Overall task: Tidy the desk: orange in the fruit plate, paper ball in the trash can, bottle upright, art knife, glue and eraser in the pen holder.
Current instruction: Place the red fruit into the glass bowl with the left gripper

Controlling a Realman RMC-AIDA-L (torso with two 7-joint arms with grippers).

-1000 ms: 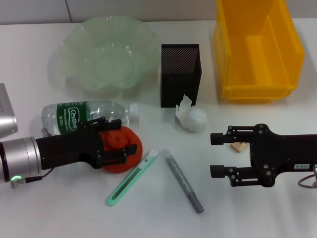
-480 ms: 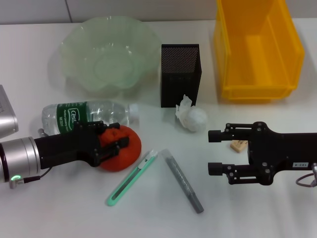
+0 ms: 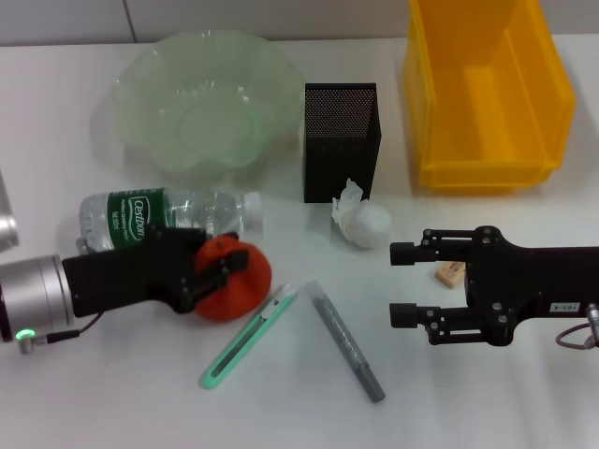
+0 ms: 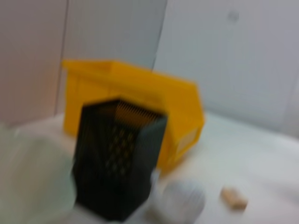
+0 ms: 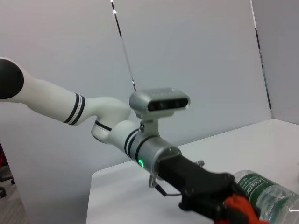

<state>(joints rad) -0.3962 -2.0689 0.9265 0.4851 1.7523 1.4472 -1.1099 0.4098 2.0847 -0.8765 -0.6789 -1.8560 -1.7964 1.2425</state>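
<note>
Seen from the head camera, a white desk (image 3: 112, 412). At nine o'clock, the left gripper (image 3: 220, 273), its black fingers pinching an orange (image 3: 239, 285). Just behind the orange, a clear water bottle (image 3: 168, 215) with a green label, lying on its side, cap toward three o'clock. At eleven o'clock, a pale green scalloped fruit plate (image 3: 201, 98). Near centre, toward twelve o'clock, an upright black mesh pen holder (image 3: 341, 140); just in front of it, a crumpled white paper ball (image 3: 363, 220). At one o'clock, a yellow bin (image 3: 487, 89) serving as trash can. At six o'clock, a mint-green art knife (image 3: 248, 337) and a grey glue stick (image 3: 346, 341), both lying flat, close together near the orange and apart lower down. At three o'clock, the right gripper (image 3: 404, 283), jaws spread wide with nothing between them. Just behind it, a small tan eraser (image 3: 450, 272), partly hidden. In the right wrist view, the left arm's white links and silver wrist camera (image 5: 159, 103) above the orange and bottle.
</note>
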